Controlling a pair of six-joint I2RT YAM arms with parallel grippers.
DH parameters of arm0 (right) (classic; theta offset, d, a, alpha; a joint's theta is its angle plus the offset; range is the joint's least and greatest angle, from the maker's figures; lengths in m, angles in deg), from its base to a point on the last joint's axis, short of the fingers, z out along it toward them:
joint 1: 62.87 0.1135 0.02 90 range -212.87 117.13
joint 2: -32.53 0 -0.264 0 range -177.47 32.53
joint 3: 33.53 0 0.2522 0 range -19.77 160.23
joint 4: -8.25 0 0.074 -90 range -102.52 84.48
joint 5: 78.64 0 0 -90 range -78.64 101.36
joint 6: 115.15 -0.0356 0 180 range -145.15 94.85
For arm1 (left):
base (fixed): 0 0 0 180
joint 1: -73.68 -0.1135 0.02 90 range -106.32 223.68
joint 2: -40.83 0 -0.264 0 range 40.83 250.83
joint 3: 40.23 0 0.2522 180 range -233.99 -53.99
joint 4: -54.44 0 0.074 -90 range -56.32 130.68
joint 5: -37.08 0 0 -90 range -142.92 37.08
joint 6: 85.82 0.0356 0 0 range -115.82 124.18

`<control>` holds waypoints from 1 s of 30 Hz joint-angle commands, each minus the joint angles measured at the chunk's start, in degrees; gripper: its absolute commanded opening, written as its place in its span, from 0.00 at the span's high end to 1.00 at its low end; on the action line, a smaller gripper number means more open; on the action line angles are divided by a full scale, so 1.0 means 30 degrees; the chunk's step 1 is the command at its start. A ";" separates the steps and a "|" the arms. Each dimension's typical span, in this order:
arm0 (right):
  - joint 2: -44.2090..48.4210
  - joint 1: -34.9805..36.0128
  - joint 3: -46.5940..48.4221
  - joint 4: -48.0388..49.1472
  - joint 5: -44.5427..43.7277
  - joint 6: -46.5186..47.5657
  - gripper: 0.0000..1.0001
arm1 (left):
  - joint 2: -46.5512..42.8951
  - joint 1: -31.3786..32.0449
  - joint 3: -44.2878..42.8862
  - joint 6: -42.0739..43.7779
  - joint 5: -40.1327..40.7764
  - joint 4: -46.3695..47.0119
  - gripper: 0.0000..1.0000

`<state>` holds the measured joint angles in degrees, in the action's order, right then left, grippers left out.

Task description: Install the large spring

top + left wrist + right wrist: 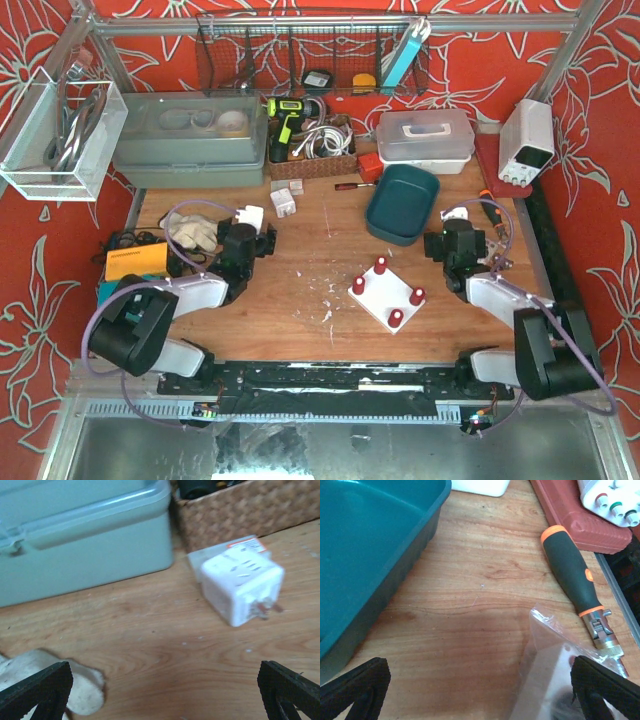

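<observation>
Hanging over the bare table (150, 635) on the left, the left claw (162, 695) stood released, its fingers spread wide with nothing between them. A pale glove (75, 692) lay just beside one finger. A white adapter (242, 587) lay ahead of the claw, and a grey box (75, 535) and a wicker basket (240, 510) stood beyond it.

In the middle, between the two arms, sat a white plate (388, 291) turned cornerwise, with four red pegs (380, 265) standing upright on it. It was probably where the large spring belonged.

On the right, the right claw (480, 687) was likewise released and empty. A teal tray (370, 545) stood to one side of it. A clear bag (555, 665) lay just beside the other finger, and a screwdriver (572, 577) lay past the bag with its handle pointing away from the claw.

The large spring itself could not be picked out with certainty in any view. Something dark showed inside the bag, too blurred to name, so the spring's long axis could not be told either. If the bag held it, the right arm was plainly the nearer one. From the right claw the plate lay back toward the arm bases and over to the left, closer than it lay to the left claw. That suggested a short carry for the right arm, bringing the spring down onto an upright peg.
</observation>
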<state>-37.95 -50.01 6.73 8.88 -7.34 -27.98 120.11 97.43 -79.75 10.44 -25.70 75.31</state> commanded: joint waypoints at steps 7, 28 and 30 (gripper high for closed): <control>-0.2039 -0.0414 -0.2088 0.8582 -0.0623 0.2090 0.01 | 0.0747 -0.2159 0.3253 0.1098 -0.1675 0.7430 0.00; -0.3495 -0.1438 -0.3493 1.2145 0.0446 0.1324 0.01 | 0.0753 -0.5123 0.7038 -0.1203 -0.4973 1.3449 0.00; -0.3535 -0.1418 -0.3497 1.2211 0.0457 0.1309 0.01 | 0.0587 -0.5375 0.6777 -0.1466 -0.5151 1.3024 0.00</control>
<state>-48.64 -54.03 -3.56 43.83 -6.11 -23.21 122.01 82.74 -57.67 8.21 -40.61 113.71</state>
